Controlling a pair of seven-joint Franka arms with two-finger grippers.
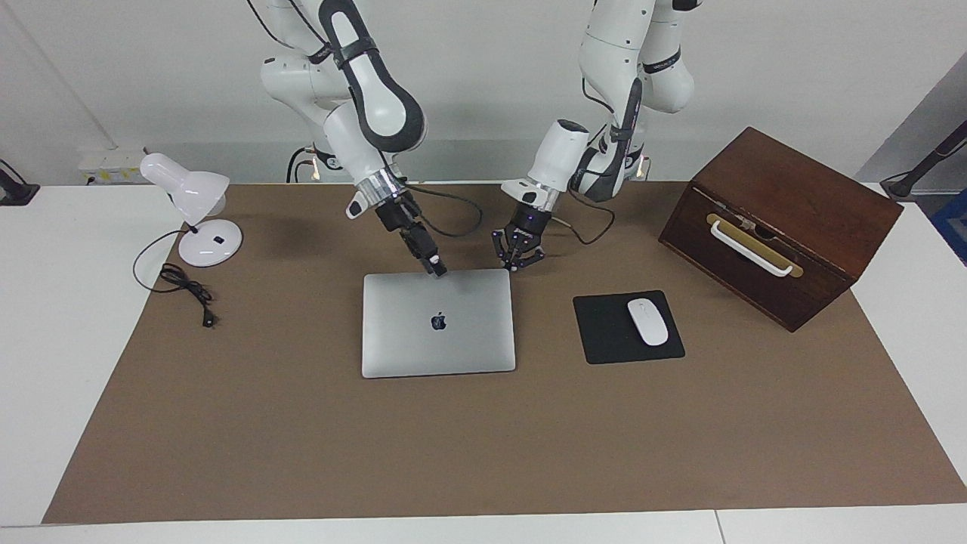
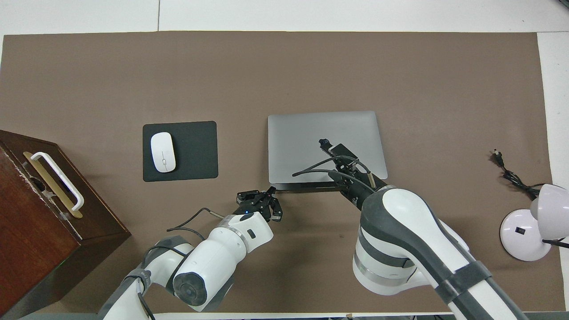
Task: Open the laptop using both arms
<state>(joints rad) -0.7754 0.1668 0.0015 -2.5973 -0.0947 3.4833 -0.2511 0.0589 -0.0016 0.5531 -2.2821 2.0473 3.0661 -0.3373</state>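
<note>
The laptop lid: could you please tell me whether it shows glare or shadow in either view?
Facing view: the laptop lid looks evenly lit, with no bright glare, and the logo is visible; a soft shadow lies near the right pincer. Overhead view: the lid is an even grey, and the right arm covers its logo.
</note>
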